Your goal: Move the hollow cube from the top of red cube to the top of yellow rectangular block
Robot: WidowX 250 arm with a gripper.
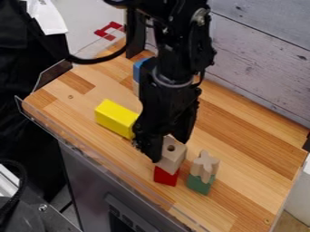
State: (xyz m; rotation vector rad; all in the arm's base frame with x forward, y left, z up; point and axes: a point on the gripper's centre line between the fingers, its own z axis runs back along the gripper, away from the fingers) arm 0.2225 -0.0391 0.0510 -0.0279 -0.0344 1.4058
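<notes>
While the hollow cube (174,155) sits on the red cube (165,176) near the wooden counter's (239,131) front edge, its transfer to the yellow block (115,118), nearer the left corner, remains undone. The gripper (163,147) is at the hollow cube; it is open; its hold I cannot tell. Behind the counter's back edge stands a pale plank wall (260,59).
</notes>
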